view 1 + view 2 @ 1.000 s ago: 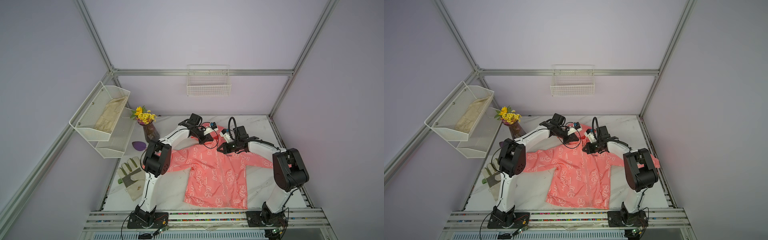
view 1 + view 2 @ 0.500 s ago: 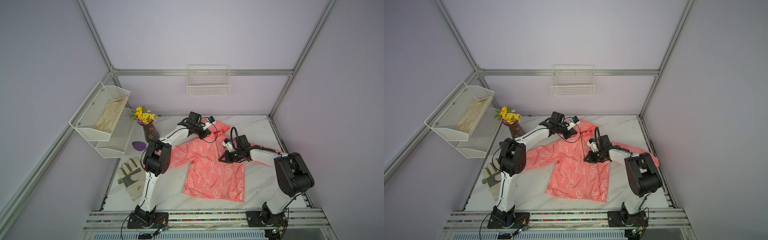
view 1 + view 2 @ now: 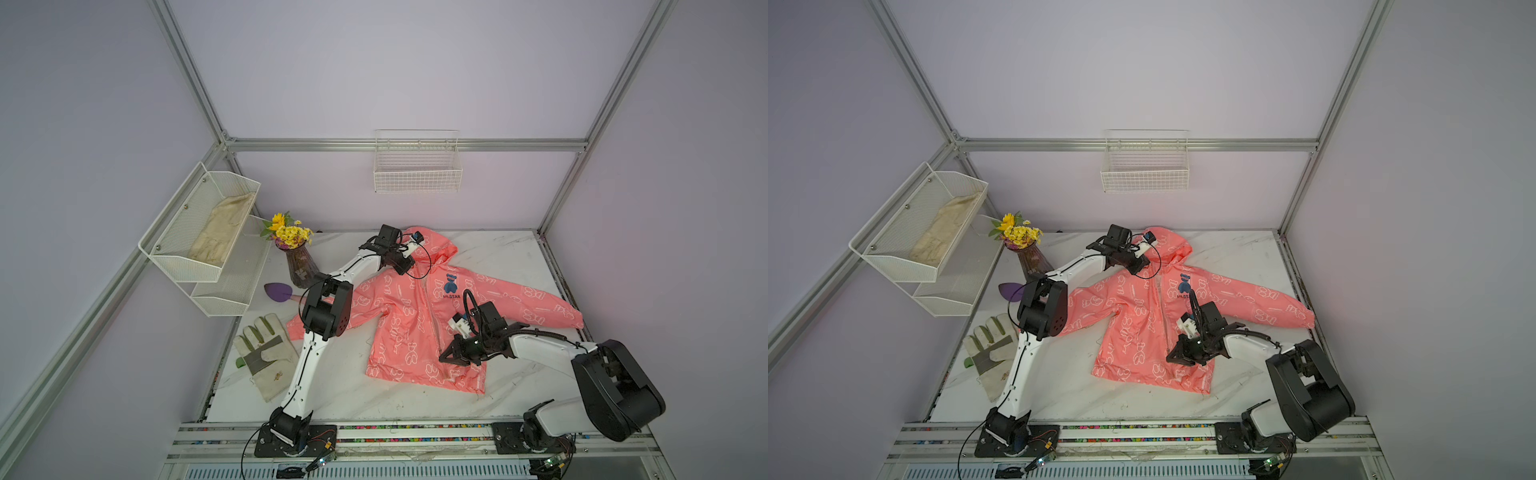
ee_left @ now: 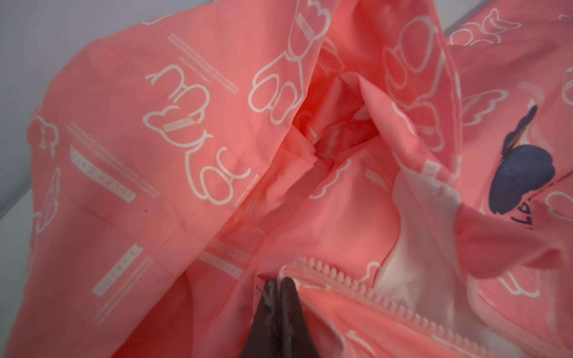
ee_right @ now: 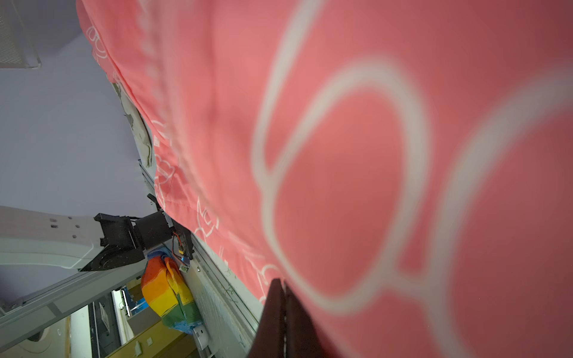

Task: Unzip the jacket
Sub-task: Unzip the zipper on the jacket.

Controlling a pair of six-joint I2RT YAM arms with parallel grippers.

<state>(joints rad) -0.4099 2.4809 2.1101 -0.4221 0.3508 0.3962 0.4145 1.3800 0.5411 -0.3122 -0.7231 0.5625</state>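
Observation:
The coral-pink jacket lies front up on the marble table, hood toward the back wall, sleeves spread. My left gripper is shut on the collar edge at the top end of the zipper teeth, where the front gapes and white lining shows. My right gripper is shut on the zipper line low on the front, just above the hem. Its tips hide the zipper pull. The navy bear logo lies between the two grippers.
A beige work glove lies at the table's left front. A vase of yellow flowers and a purple scoop stand left of the jacket. White wire shelves hang on the left wall, a wire basket on the back wall.
My right gripper has travelled from the collar down the zipper line to near the hem, staying shut. The jacket's front shifted the other way, toward the back wall. My left gripper has kept its hold at the collar.

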